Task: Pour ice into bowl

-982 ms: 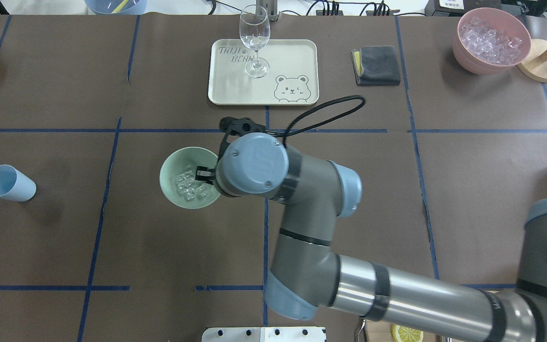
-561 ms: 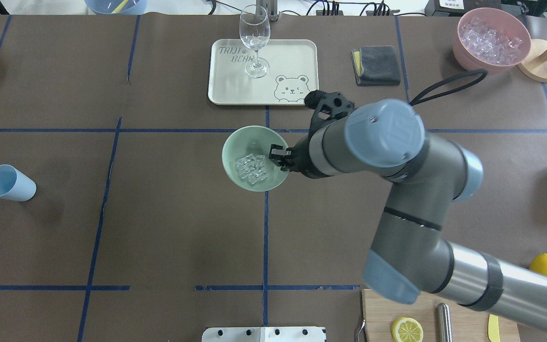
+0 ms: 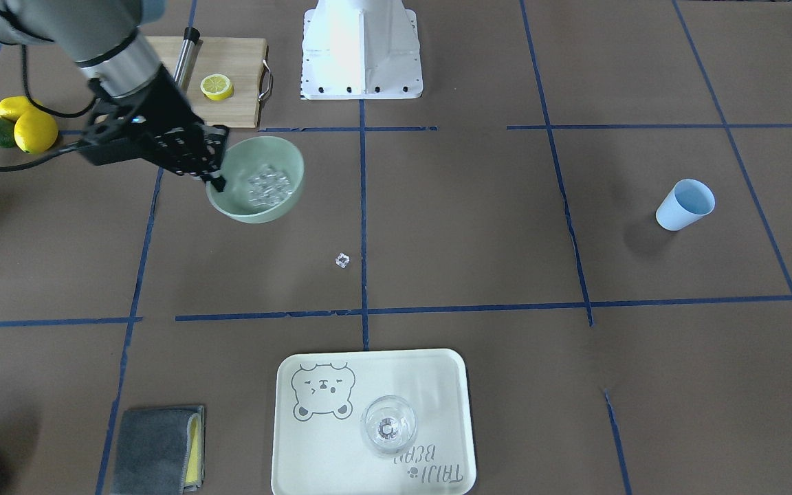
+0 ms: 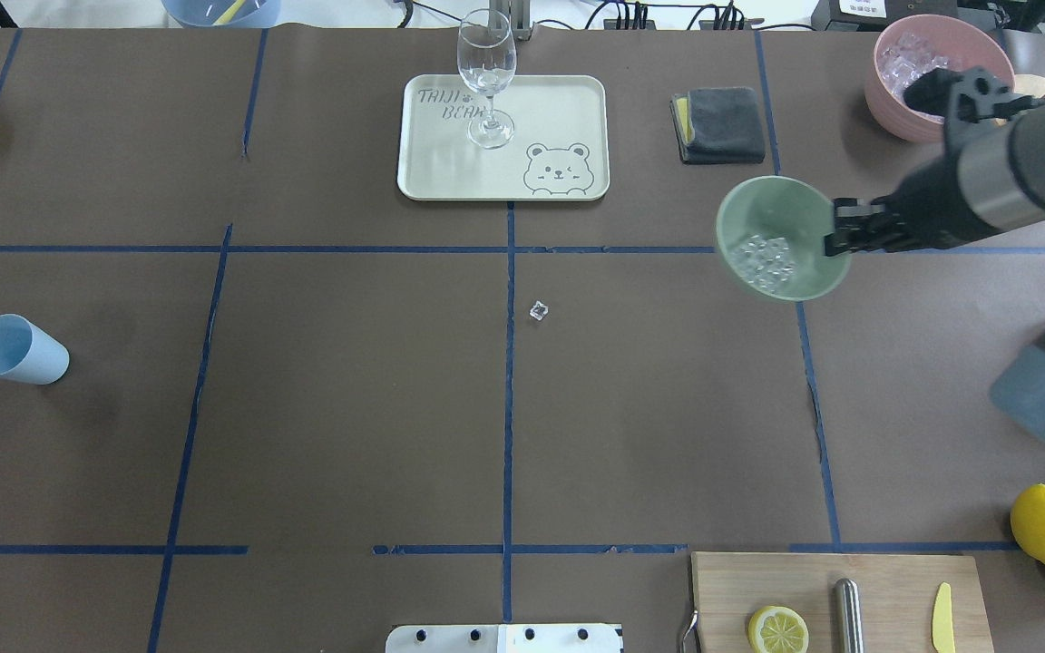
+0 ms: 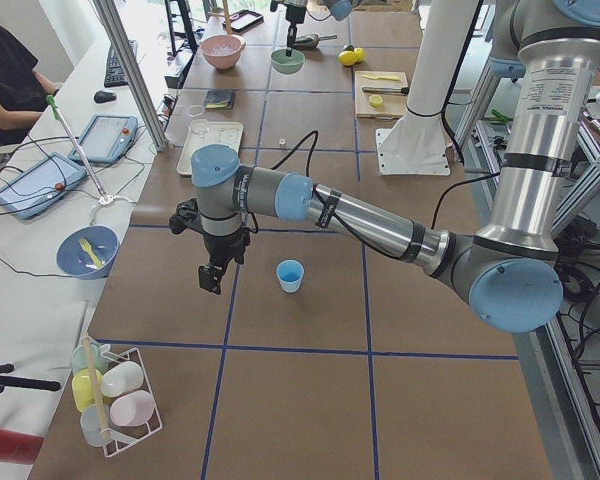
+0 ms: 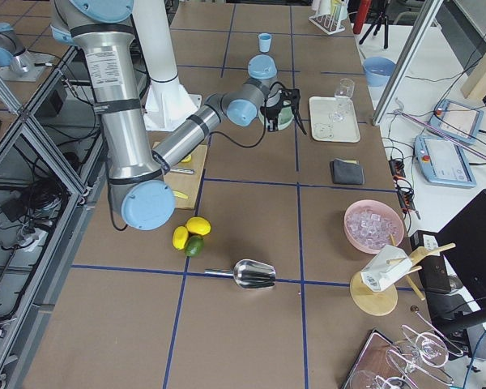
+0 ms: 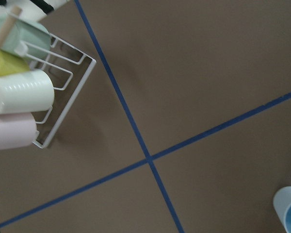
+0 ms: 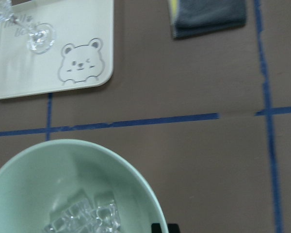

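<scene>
My right gripper (image 4: 835,240) is shut on the rim of the mint-green bowl (image 4: 781,213) and seems to hold it above the table at the right, a little tilted. Several clear ice cubes (image 4: 761,263) lie in the bowl. It shows the same in the front view, with gripper (image 3: 214,173), bowl (image 3: 256,210) and ice (image 3: 269,185). The right wrist view shows the bowl (image 8: 48,170) and ice (image 8: 85,217) close up. One loose cube (image 4: 538,311) lies mid-table. My left gripper (image 5: 213,275) hangs beside the light blue cup (image 5: 291,275); it is open.
A cream tray (image 4: 559,109) with a wine glass (image 4: 486,77) stands at the back. A grey cloth (image 4: 717,124) and a pink bowl of ice (image 4: 903,63) are back right. A cutting board (image 4: 885,589) and lemons (image 4: 1044,524) are front right. A cup rack (image 7: 63,92) is far left.
My right arm has carried the bowl with its ice from left of centre to the right side of the table. A single cube now lies on the table.
</scene>
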You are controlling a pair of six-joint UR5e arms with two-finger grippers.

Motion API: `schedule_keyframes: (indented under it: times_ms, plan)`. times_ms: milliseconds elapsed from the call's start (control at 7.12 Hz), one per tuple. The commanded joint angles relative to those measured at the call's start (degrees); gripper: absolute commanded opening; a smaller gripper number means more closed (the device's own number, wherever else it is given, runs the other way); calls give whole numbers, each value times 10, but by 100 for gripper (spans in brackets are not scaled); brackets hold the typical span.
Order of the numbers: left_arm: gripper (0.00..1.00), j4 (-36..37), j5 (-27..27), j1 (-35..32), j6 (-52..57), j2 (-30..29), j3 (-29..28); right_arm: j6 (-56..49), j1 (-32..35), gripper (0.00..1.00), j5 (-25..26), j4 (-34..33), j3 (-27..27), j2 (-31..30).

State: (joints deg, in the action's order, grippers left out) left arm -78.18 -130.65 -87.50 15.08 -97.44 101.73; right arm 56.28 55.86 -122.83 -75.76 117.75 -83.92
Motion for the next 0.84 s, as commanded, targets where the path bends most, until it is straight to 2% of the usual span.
schedule_keyframes:
  times_ms: [0,281,421,561,702]
  plan:
    - [100,8,-28,-7,-5,8,-19,-179,106,0,-44,-1,-19,-116]
    - [100,7,-28,-7,-6,9,-22,-281,146,0,-50,0,-51,-168]
    - [100,5,-28,-7,-6,9,-24,-280,145,0,-50,1,-67,-169]
    - [100,4,-28,-7,-6,9,-24,-259,145,0,-50,41,-83,-170]
    - [100,4,-28,-7,-5,9,-24,-179,142,0,-58,144,-116,-176]
